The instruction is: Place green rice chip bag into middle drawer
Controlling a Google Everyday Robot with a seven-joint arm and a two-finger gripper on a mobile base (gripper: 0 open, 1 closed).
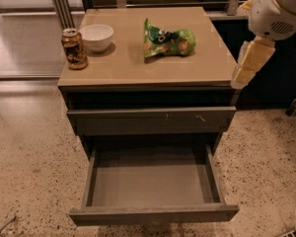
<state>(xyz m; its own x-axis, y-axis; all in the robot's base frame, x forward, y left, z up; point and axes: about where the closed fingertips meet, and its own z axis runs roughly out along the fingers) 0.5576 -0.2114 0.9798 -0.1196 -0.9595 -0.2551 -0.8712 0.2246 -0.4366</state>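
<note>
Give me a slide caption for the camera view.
Chip bag on the cabinet top, open drawer empty below, claw beside the cabinet's right edge.

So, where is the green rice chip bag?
In the camera view the bag lies on the cabinet top, right of the white bowl; the end effector hangs farther right.

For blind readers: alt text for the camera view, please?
A green rice chip bag lies on a cabinet top; below, the middle drawer stands open and empty. The tool hangs beside the cabinet, clear of the bag.
</note>
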